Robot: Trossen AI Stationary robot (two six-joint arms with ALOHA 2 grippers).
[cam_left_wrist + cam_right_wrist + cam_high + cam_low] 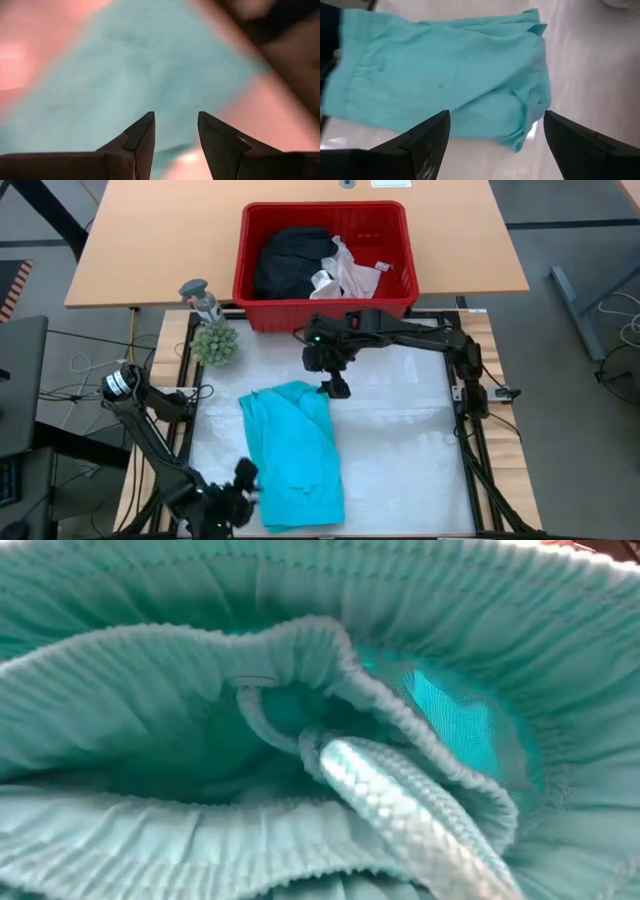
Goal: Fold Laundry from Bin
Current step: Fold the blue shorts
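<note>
teal garment (293, 455) flat on desk (400, 440); left jaws (243, 482) part-open, right jaws (335, 388) wide, both empty: pinch matching edges, fold evenly.

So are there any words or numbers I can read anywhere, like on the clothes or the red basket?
None can be read.
The teal soft garment on the table: no print or label showing.
The rectangular red plastic basket with slotted sides: no writing visible.
The white cloth in the basket carries a small tag at its edge, too small to read.
</note>
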